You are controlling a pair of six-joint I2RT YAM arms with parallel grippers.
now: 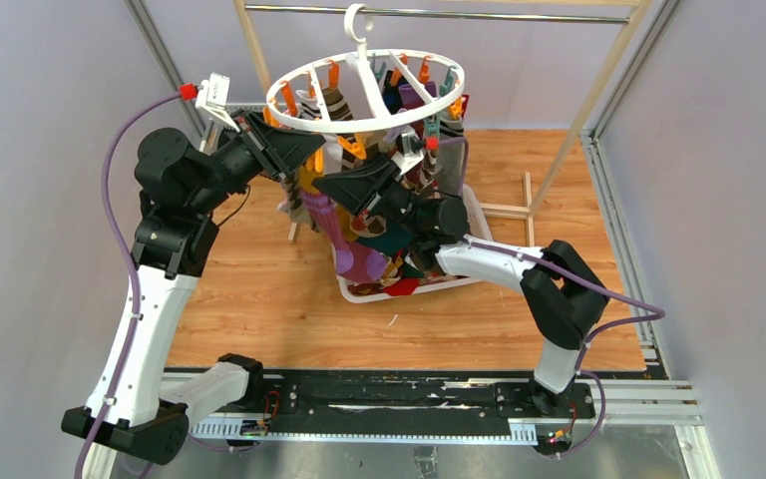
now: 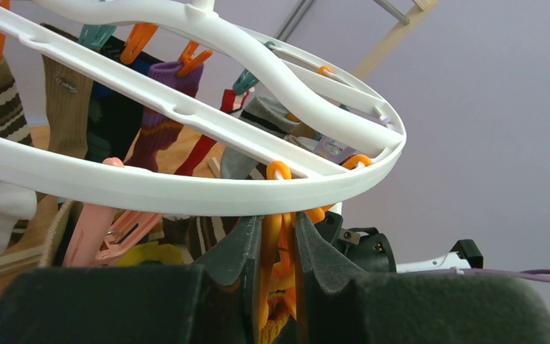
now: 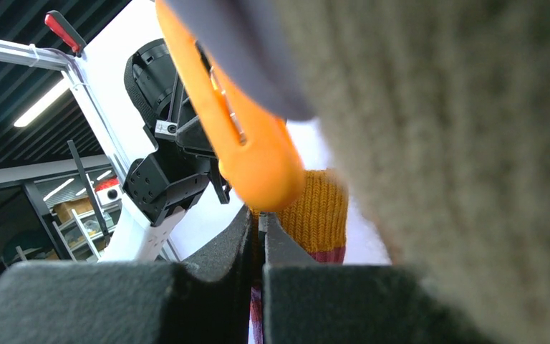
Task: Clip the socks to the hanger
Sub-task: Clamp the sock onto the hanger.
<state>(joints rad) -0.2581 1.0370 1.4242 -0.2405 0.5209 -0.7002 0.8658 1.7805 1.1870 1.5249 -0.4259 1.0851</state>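
With the hanger (image 1: 290,108) hanging near the far edge of the tabletop, my left pincer (image 2: 278,226) is closed on an orange clip (image 2: 281,271) under its rim and the right pincer (image 3: 260,223) is pinched nearly shut on a yellow sock (image 3: 320,208) just below, so I'd squeeze that clip wide, then feed the cuff straight up.

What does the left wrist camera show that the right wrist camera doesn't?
Only the left wrist view: the white hanger ring from below, socks already hanging from it, and the left gripper squeezing an orange clip. Only the right wrist view: the right gripper pinching a yellow sock. Both: an orange clip close up, probably not the same one.
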